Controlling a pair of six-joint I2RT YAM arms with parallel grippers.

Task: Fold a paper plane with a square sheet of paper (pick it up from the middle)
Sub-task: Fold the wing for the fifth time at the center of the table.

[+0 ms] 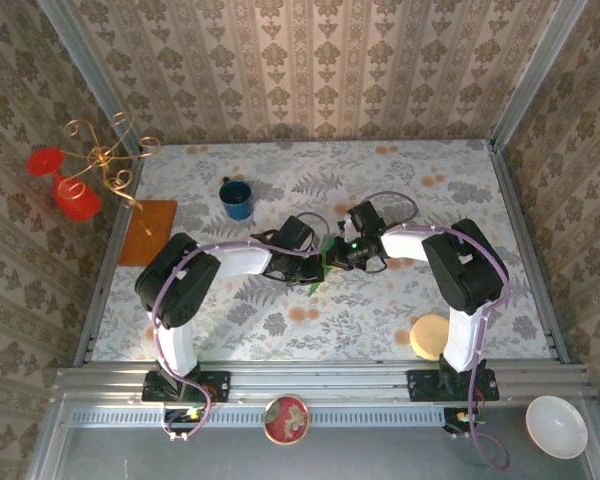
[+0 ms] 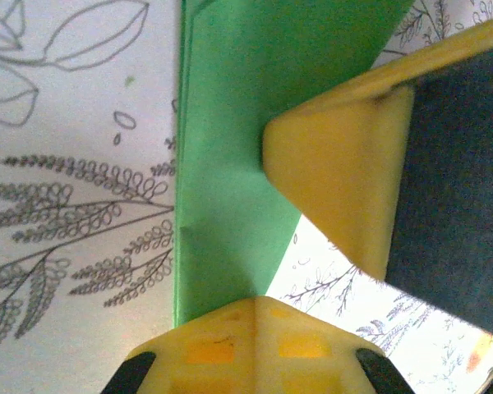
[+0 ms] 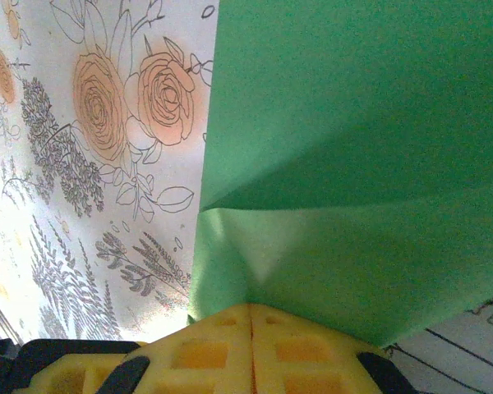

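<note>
The bright green sheet of paper (image 1: 326,262) is held on the middle of the table, folded into a narrow layered piece. I cannot tell whether it has the shape of a paper plane. My left gripper (image 1: 314,268) comes in from the left and my right gripper (image 1: 340,254) from the right, close together. In the left wrist view the left gripper (image 2: 258,300) is shut on the lower end of the green strip (image 2: 230,164), with a right finger (image 2: 337,180) pressing its side. In the right wrist view the right gripper (image 3: 251,309) is closing on creased green paper (image 3: 353,164).
A blue mug (image 1: 236,198) stands just behind the left arm. An orange-brown sheet (image 1: 147,232) lies at the left edge under a gold stand with red cups (image 1: 100,162). A round yellow disc (image 1: 430,336) lies by the right base. Two bowls (image 1: 556,426) (image 1: 286,418) sit off the table in front.
</note>
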